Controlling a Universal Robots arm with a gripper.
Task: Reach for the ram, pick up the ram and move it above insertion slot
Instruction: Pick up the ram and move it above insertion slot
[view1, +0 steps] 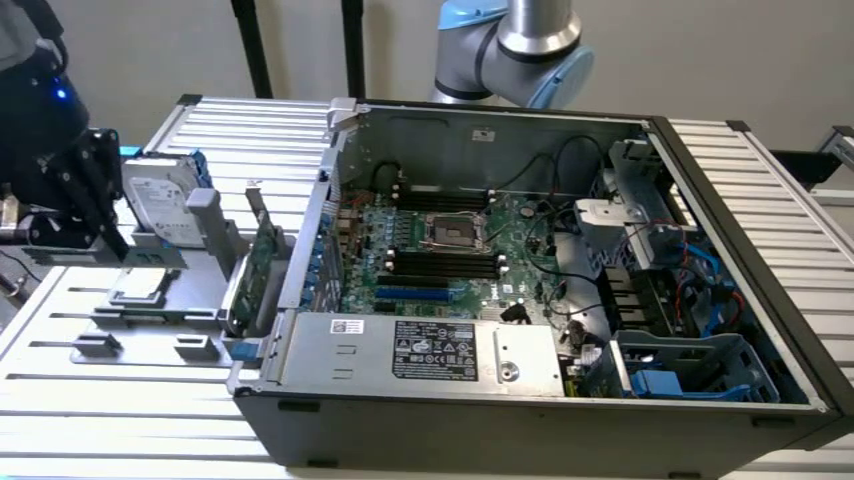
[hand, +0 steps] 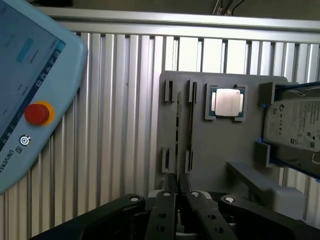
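In the wrist view my gripper (hand: 177, 181) is shut, its fingertips closed on the thin ram stick. It hangs above the near end of a grey fixture plate (hand: 220, 150). One thin board stands edge-on in the plate's slot holders. The dark edge (hand: 190, 127) farther from the processor is the ram in my grip. The gripper is apart from the other board. In the exterior view green boards (view1: 258, 275) stand upright in that fixture, beside the open computer case (view1: 747, 300). The motherboard's dark insertion slots (view1: 441, 265) lie inside the case.
On the fixture sit a processor chip (hand: 226, 102) and a silver hard drive in a blue frame (hand: 295, 127). A teach pendant with a red button (hand: 37, 114) is at the edge of the wrist view. Cables, a power supply (view1: 427, 350) and drive cages crowd the case.
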